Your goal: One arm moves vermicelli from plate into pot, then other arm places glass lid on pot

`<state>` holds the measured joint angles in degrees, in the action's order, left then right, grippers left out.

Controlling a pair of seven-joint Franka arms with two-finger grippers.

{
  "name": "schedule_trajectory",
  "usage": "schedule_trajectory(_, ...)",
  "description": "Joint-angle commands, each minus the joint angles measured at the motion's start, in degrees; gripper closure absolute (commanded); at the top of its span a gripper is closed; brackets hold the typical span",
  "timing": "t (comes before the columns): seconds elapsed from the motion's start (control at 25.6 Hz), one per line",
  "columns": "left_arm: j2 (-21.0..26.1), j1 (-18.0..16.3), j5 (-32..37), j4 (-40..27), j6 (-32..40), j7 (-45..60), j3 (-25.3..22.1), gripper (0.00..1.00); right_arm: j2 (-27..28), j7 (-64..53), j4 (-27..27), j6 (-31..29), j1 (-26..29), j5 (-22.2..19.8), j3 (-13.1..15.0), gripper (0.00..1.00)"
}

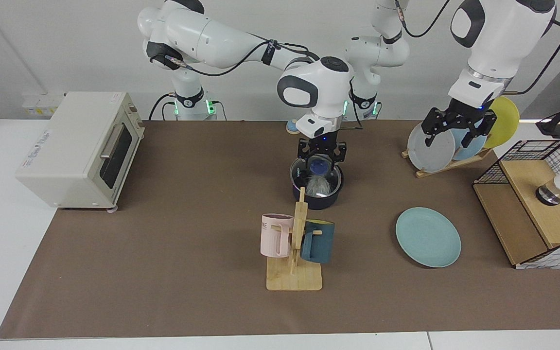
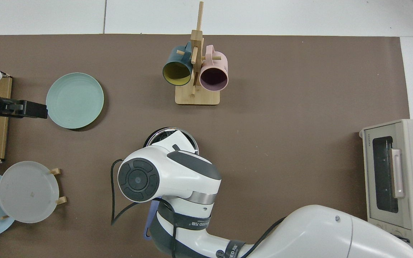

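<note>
The dark pot (image 1: pixel 316 200) stands mid-table behind the mug rack, its blue handle (image 2: pixel 149 224) pointing toward the arm bases. On it lies the glass lid (image 1: pixel 332 180) with its blue knob (image 1: pixel 318 166). The white vermicelli (image 1: pixel 316 185) shows through the glass inside the pot. My right gripper (image 1: pixel 321 156) hovers just above the knob, open and holding nothing. In the top view that arm hides most of the pot (image 2: pixel 151 137). The teal plate (image 1: pixel 428 236) (image 2: pixel 75 100) lies bare. My left gripper (image 1: pixel 453 136) (image 2: pixel 36 109) waits open, raised beside the plate rack.
A toaster oven (image 1: pixel 80 146) sits at one end of the mat. A wooden mug rack (image 1: pixel 294 272) with a pink and a dark teal mug stands just in front of the pot. A plate rack (image 1: pixel 430 146) and a wire-and-wood box (image 1: pixel 533 204) fill the other end.
</note>
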<state>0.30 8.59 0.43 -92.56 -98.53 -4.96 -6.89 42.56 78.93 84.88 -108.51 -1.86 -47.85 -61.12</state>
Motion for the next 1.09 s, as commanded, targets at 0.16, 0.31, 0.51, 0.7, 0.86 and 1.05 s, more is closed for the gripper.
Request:
schedule_trajectory(0.16,0.2,0.1,-0.3,1.0,0.6,-0.1,-0.2,0.00,-0.4,1.5,0.6,-1.4,2.0,1.4,-1.0,0.00)
schedule_trajectory(0.31,0.2,0.1,-0.3,1.0,0.6,-0.1,-0.2,0.00,-0.5,1.3,0.6,-1.7,2.7,0.6,-0.9,0.00)
schedule_trajectory(0.51,0.2,0.1,-0.3,1.0,0.6,-0.1,-0.2,0.00,-0.3,2.5,-0.2,-5.9,3.5,1.1,-0.2,0.12)
schedule_trajectory(0.7,0.2,0.1,-0.3,1.0,0.7,-0.1,-0.2,0.00,0.1,6.5,-0.2,-7.9,5.5,1.1,0.6,0.81)
schedule_trajectory(0.86,0.2,0.1,-0.3,1.0,0.6,-0.1,-0.2,0.00,0.0,6.9,0.3,-8.6,6.5,1.5,1.6,0.99)
schedule_trajectory(1.05,0.2,0.1,-0.3,1.0,0.7,-0.1,-0.2,0.00,-0.3,7.1,1.7,-7.2,7.7,4.4,1.6,0.99)
